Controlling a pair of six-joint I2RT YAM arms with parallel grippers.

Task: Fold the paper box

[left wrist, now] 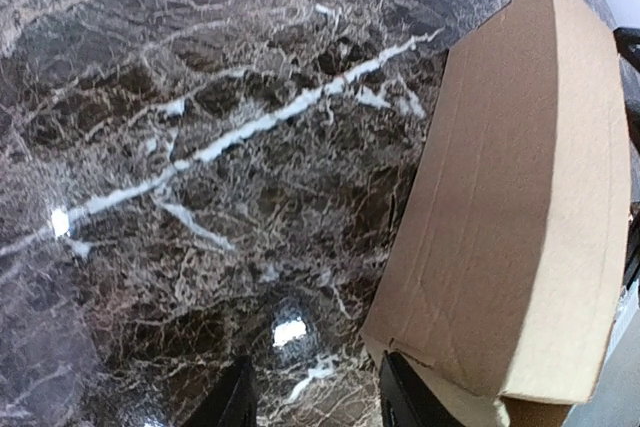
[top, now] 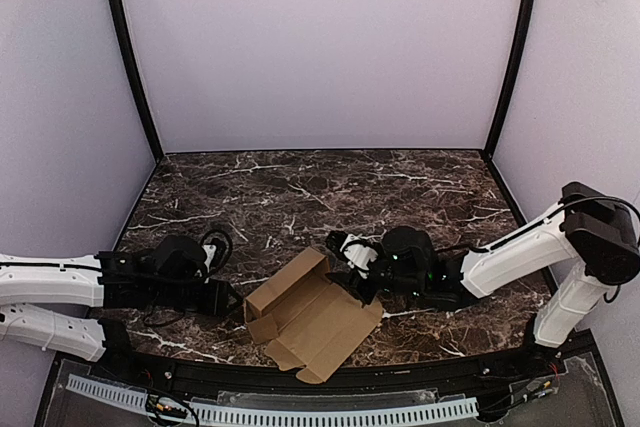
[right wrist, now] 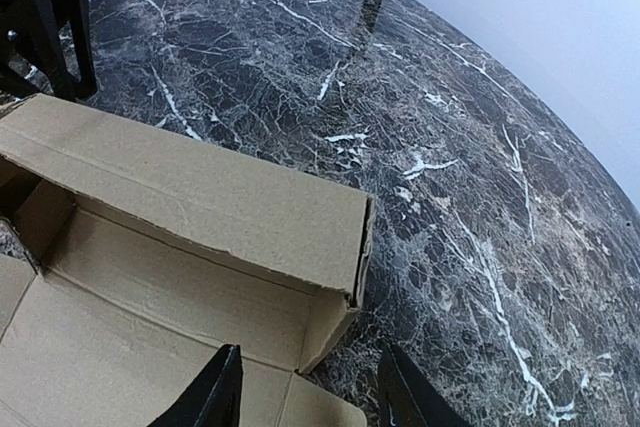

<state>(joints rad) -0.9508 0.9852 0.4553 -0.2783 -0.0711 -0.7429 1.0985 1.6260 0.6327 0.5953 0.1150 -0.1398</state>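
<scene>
Brown paper box (top: 312,319) is lying half-folded at lower centre of the overhead view. We're flanking it, left gripper (left wrist: 315,399) and right gripper (right wrist: 310,387) both spread, gripping nothing. Next we're probably tipping the flat part upright.

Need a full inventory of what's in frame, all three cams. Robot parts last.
paper box: 1, plain brown, near-centre of the table between the grippers, partly folded, one long side raised
table: 1, dark brown marble with white veins
enclosure walls: white, back and both sides
frame posts: 2, black, back corners
perforated strip: 1, white, near edge
left arm: 1, white, from the left
right arm: 1, white, from the right
left gripper: 1, black, open, beside the box's end
right gripper: 1, black, open, at the box's corner
</scene>
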